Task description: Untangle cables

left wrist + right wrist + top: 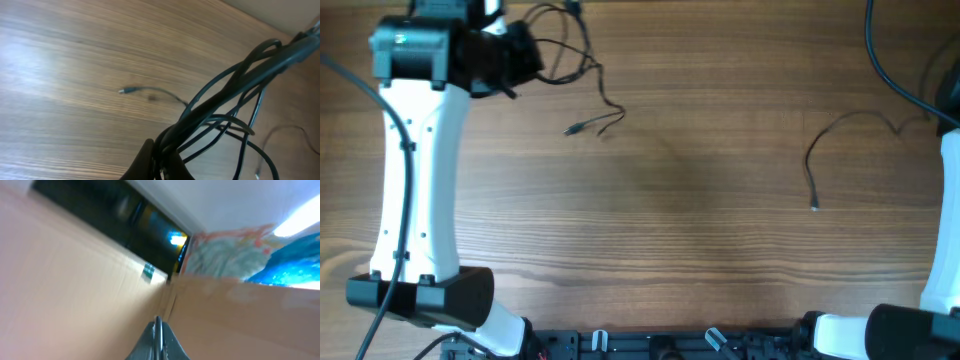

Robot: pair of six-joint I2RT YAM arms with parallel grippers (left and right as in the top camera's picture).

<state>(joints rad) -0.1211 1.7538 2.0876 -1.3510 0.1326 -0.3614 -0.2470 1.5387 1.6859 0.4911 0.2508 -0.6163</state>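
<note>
My left gripper [525, 55] is at the far left of the table, shut on a tangled bundle of thin black cables [565, 50]. In the left wrist view the jaws [160, 155] pinch several strands of the bundle [225, 95], lifted above the wood. Loose strands trail down to a small plug [570, 130] hanging above the table, which also shows in the left wrist view [122, 91]. A separate thin cable [809, 160] lies curved at the right and runs toward the right arm. My right gripper [157, 322] is shut on nothing, pointing away from the table.
The wooden table [700, 230] fills the overhead view. The white left arm [415, 180] runs along the left side and the right arm [950, 200] along the right edge. A thicker black arm wire [880, 60] hangs at the top right.
</note>
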